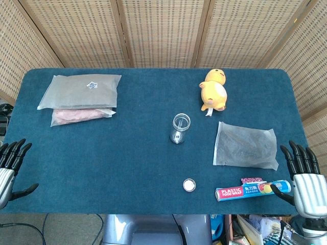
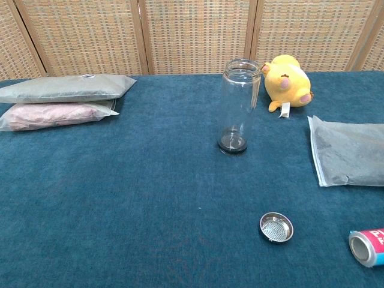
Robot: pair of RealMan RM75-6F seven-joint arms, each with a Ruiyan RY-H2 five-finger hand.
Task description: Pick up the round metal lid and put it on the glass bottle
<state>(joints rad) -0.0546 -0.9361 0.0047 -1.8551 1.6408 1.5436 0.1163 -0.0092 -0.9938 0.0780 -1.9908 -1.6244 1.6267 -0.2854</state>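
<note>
Left hand: at table's near-left edge, fingers spread, holding nothing. Two stacked pouches: far left. Glass bottle: upright, mid-table, mouth uncovered. Round metal lid: near edge, well apart from bottle. Plastic wrap box: beside right hand, fingers apart, empty.

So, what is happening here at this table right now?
Nothing is held yet. The left hand and right hand wait open at the table's near corners. The round metal lid lies flat near the front edge, apart from the glass bottle, which stands upright and uncovered at the middle.
</note>
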